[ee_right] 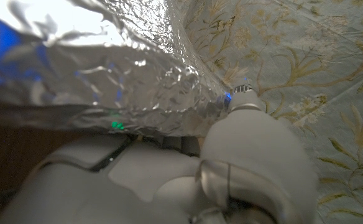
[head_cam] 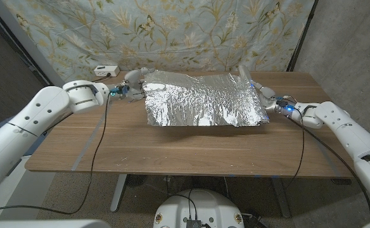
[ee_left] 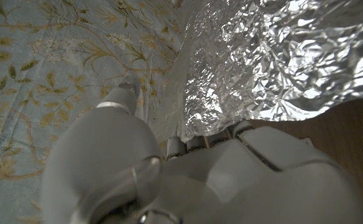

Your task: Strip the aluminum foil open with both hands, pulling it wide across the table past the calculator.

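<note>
Floral backdrop, wooden bench [head_cam: 191,152]: both robot hands, L [head_cam: 132,85] & R [head_cam: 265,99], clamp the foil sheet [head_cam: 204,100]; if you pull harder, thin foil may tear.

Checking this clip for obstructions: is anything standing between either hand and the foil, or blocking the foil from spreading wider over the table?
Nothing visible. The left hand and right hand each hold an end of the foil, which hangs stretched above the table. A small white device sits at the far left edge, behind the left hand.
</note>
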Motion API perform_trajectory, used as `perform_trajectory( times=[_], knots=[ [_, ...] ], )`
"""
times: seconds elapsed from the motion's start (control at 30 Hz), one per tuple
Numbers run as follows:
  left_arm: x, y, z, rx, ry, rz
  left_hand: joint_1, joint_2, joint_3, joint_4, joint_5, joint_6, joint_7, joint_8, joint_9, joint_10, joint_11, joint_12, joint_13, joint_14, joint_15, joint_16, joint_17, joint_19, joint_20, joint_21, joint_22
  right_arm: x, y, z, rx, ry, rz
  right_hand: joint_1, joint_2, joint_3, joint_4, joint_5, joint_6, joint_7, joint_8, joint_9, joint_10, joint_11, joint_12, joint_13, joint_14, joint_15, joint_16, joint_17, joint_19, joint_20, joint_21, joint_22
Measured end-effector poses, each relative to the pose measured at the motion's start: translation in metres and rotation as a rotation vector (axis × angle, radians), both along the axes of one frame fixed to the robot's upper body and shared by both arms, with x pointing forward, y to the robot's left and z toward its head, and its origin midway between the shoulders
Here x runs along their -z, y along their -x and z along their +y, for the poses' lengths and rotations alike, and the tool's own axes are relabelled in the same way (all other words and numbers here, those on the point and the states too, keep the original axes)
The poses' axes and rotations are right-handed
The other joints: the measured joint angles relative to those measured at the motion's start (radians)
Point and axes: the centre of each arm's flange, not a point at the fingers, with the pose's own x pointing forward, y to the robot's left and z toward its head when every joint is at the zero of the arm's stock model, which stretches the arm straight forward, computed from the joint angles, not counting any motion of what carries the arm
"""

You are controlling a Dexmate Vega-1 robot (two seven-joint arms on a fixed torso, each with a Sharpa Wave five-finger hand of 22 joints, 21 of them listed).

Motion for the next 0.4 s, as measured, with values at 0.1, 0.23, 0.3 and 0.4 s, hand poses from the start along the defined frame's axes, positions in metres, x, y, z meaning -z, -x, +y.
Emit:
perform_trajectory(
  times=[0.1,0.23,0.3,0.4],
  knots=[
    [0.0009,-0.0017,-0.0017,0.014,0.006,-0.002,0.0,0.0,-0.004,-0.004,0.0,-0.003,0.003,0.0,0.0,-0.005,0.005,-0.007,0.0,-0.002,-0.001,0.0,-0.003,-0.001,0.001,-0.009,0.0,-0.001,0.0,-0.0002,0.001,0.002,-0.001,0.0,0.0,-0.005,0.004,-0.008,0.0,0.0,0.0,0.0,0.0,0.0,0.0,0.0,0.0,0.0,-0.007,0.0,0.0,0.0,0.0,0.0],
    [0.0012,-0.0037,-0.0023,0.023,0.012,-0.005,0.0,0.0,-0.004,-0.004,0.0,-0.011,0.0,0.0,0.0,-0.011,0.007,-0.012,-0.005,-0.009,0.006,0.0,-0.005,-0.006,0.006,-0.015,0.0,-0.0018,-0.0002,0.0003,0.001,0.006,-0.002,-0.021,-0.012,-0.017,0.011,-0.008,0.0,0.0,-0.005,0.0,0.0,0.0,-0.007,0.0,-0.009,0.001,-0.011,0.0,-0.01,-0.003,-0.003,0.0],
    [0.0022,-0.0051,-0.002,0.023,0.016,-0.001,0.0,0.0,-0.004,-0.005,0.0,-0.011,0.0,0.0,-0.004,-0.013,0.009,-0.012,-0.004,-0.016,0.006,0.0,-0.006,-0.009,0.009,-0.015,0.0,-0.0017,-0.0002,0.0002,0.001,0.006,-0.002,-0.024,-0.016,-0.018,0.012,-0.008,0.0,0.0,-0.005,0.0,0.0,0.0,-0.007,0.0,-0.009,0.001,-0.011,0.0,-0.013,-0.002,-0.006,0.0],
    [0.0022,-0.0059,-0.0029,0.033,0.019,-0.006,0.0,0.0,0.002,-0.01,0.0,-0.016,0.005,0.0,-0.005,-0.013,0.009,-0.018,-0.006,-0.018,0.004,0.0,-0.009,-0.009,0.009,-0.018,0.0,-0.0024,-0.0016,0.0015,0.001,0.009,0.0,-0.029,-0.011,-0.018,0.012,-0.008,0.0,0.0,-0.005,0.0,0.0,0.0,-0.007,0.0,-0.009,0.001,-0.011,0.0,-0.013,-0.002,-0.006,0.0]
  ],
)
